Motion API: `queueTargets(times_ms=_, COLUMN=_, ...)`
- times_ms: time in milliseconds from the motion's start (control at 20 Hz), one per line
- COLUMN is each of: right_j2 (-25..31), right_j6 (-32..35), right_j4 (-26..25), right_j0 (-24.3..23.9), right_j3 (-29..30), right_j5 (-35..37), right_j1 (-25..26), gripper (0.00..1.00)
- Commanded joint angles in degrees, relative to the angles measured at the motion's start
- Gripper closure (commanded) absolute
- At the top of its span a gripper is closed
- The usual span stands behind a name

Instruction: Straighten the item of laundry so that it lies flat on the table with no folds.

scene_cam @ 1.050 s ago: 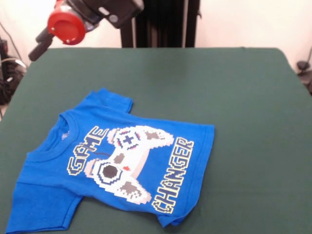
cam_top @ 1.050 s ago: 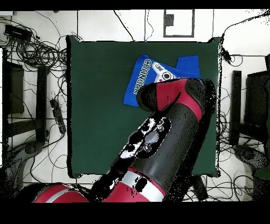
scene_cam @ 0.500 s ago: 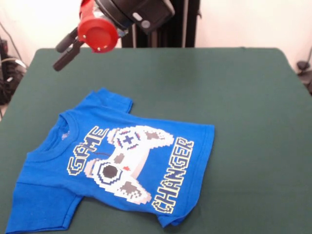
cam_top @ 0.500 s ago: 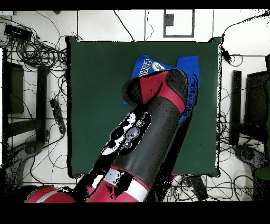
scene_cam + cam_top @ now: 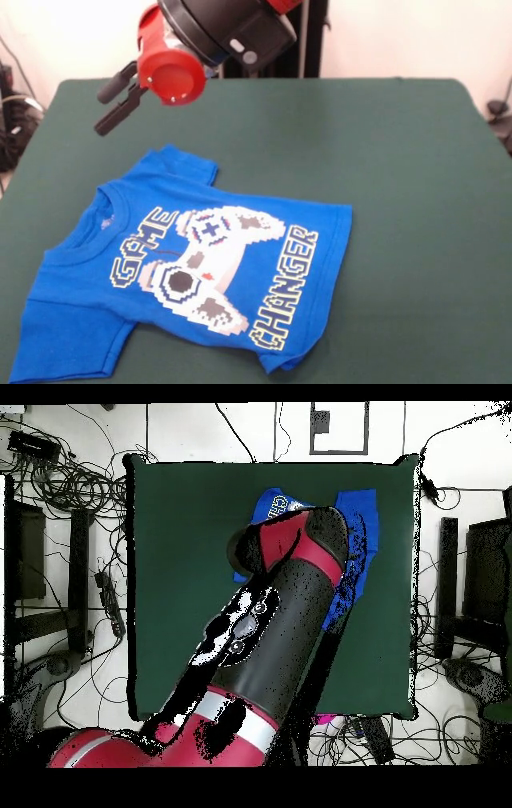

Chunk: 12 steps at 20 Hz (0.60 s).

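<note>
Claw (image 5: 114, 99) above green table (image 5: 400, 160)

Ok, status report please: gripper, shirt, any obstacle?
Gripper open, above table, clear of shirt. Shirt spread, bottom hem corner folded. No obstacle.

There is one small bright blue short-sleeved T-shirt (image 5: 188, 264) with a white-grey controller print, lying below and in front of the gripper (image 5: 112, 102) in the front view, and one large table (image 5: 400, 160) with a dark green felt-like top beneath both. One red and black robot arm (image 5: 270, 644) carries that single gripper, whose two dark fingers (image 5: 114, 117) can be counted.
</note>
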Motion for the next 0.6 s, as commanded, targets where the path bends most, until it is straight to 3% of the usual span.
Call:
queueTargets(times_ms=50, right_j2=8.7, right_j6=-6.9, right_j4=1.2, right_j0=1.7, right_j3=-0.5, right_j5=5.9, right_j1=3.8, gripper=0.0)
queueTargets(times_ms=600, right_j2=6.9, right_j6=-5.6, right_j4=-0.4, right_j0=2.6, right_j3=-2.4, right_j5=5.7, right_j1=6.6, gripper=0.0)
